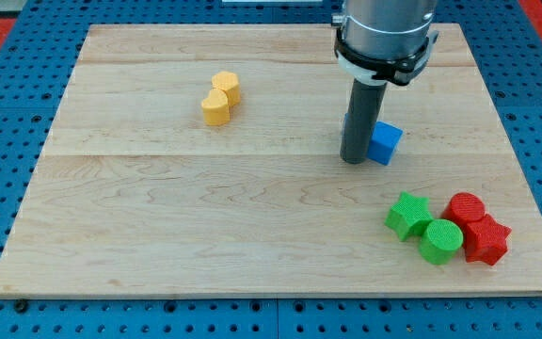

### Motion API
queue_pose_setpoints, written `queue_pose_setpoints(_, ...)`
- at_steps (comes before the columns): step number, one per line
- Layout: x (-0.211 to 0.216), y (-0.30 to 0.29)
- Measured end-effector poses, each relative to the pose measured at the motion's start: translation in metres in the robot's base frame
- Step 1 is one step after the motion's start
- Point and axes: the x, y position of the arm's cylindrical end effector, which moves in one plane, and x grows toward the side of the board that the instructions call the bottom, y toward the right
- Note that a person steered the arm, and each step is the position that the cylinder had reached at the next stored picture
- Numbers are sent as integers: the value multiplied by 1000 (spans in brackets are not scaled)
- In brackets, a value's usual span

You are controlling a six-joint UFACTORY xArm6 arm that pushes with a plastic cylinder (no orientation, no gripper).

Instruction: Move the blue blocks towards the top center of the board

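A blue cube (pixel 385 142) lies right of the board's middle. My tip (pixel 353 160) is at the cube's left side, touching or almost touching it; the dark rod hides part of the cube's left edge. A bit of another blue block shows at the rod's left side; most of it is hidden behind the rod.
Two yellow blocks (pixel 221 98) lie together at the upper left of centre. At the lower right lie a green star (pixel 407 215), a green cylinder (pixel 440 241), a red cylinder (pixel 465 208) and a red star (pixel 486 239). The wooden board (pixel 158 235) sits on a blue pegboard.
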Motion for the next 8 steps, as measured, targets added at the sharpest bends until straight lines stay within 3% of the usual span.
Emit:
queue_pose_setpoints(1,-3,6)
queue_pose_setpoints(3,-89,-2)
queue_pose_setpoints(4,-69,97)
queue_pose_setpoints(5,7,122)
queue_pose_setpoints(8,-16,-24)
